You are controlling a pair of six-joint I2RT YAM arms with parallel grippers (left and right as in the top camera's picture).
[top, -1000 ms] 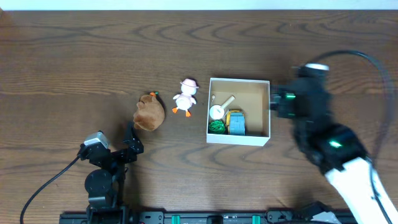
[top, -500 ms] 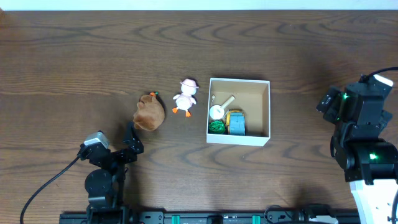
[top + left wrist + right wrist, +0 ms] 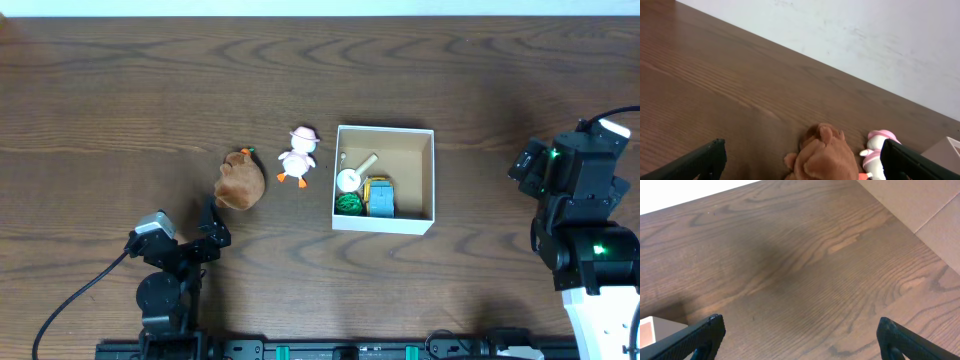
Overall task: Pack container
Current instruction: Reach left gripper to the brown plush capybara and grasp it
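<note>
The container [image 3: 385, 129] is a white-walled square box with a tan inside, right of the table's middle. A white round piece [image 3: 348, 180], a green piece [image 3: 348, 202] and a blue-yellow piece [image 3: 379, 196] lie in its left half. A brown plush toy [image 3: 240, 181] and a pink-white duck [image 3: 298, 155] lie on the table left of it. My left gripper [image 3: 214, 227] stands open just short of the plush [image 3: 822, 155], with the duck [image 3: 875, 150] by its right finger. My right gripper [image 3: 527, 166] is open and empty over bare wood, well right of the container [image 3: 650, 330].
The dark wooden table [image 3: 120, 90] stretches wide to the left and back. In the right wrist view a tan cardboard surface [image 3: 920, 205] lies past the table's far right edge. A pale wall [image 3: 865, 40] stands behind the table.
My right arm pulled away from the container's right wall toward the table's right side, then came to rest. The left arm and the toys have not moved.
</note>
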